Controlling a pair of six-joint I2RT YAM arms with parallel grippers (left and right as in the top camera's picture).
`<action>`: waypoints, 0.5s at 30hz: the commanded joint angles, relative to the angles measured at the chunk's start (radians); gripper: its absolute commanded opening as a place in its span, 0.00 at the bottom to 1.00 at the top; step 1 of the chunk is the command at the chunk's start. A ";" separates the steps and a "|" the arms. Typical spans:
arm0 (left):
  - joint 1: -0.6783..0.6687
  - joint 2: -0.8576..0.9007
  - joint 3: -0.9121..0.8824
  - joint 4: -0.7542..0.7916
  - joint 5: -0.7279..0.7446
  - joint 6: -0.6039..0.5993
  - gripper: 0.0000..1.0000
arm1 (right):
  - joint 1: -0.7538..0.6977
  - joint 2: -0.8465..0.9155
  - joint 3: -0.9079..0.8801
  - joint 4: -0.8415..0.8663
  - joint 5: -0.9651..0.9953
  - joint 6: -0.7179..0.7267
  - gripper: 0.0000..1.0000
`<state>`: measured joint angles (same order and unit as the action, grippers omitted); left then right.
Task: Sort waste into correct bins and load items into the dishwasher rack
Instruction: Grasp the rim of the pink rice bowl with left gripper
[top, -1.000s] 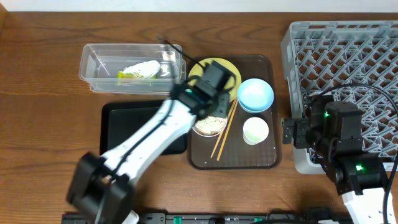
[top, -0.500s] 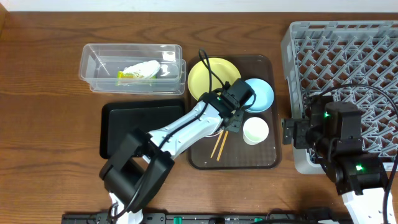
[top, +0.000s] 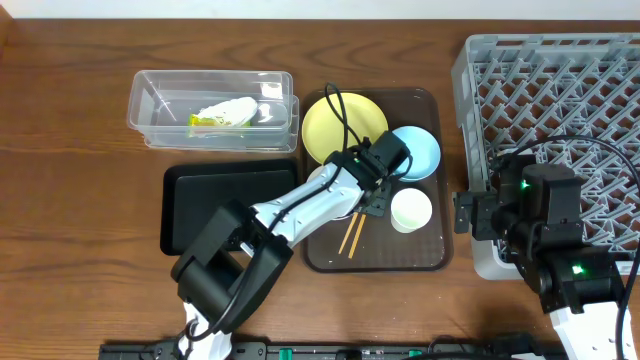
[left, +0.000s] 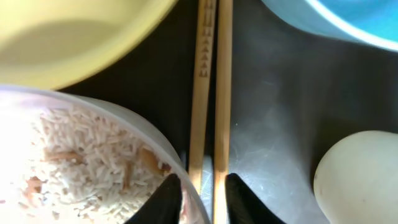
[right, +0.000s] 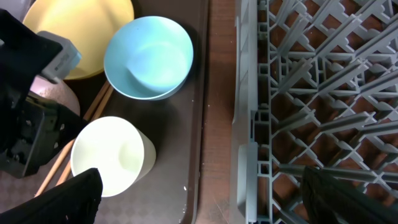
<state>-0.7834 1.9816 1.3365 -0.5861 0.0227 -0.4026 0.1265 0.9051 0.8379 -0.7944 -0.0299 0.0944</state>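
My left gripper is low over the brown serving tray. In the left wrist view its fingers are narrowly open astride the two wooden chopsticks, whose lower ends show from overhead. The white bowl with rice has its rim between the fingers. Around it are the yellow plate, the light blue bowl and the white cup. My right gripper is wide open and empty by the grey rack. The clear tub holds the green-yellow wrapper.
The black tray lies left of the serving tray, below the tub. The rack's near wall stands right beside the serving tray's right rim. In the right wrist view the cup and blue bowl lie left of the rack.
My left arm came down from above the plate and white bowl to the chopsticks, then settled a little lower. The right arm has not moved.
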 joint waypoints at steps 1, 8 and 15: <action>-0.013 0.018 -0.005 -0.006 -0.008 -0.003 0.24 | -0.002 -0.003 0.018 -0.003 -0.004 -0.013 0.99; -0.014 0.014 -0.005 -0.018 -0.008 -0.003 0.08 | -0.002 -0.003 0.018 -0.004 -0.004 -0.013 0.99; -0.014 -0.089 0.006 -0.072 -0.008 -0.003 0.06 | -0.002 -0.003 0.018 -0.003 -0.004 -0.013 0.99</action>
<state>-0.7998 1.9491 1.3369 -0.6369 -0.0051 -0.3958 0.1265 0.9051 0.8379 -0.7959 -0.0299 0.0940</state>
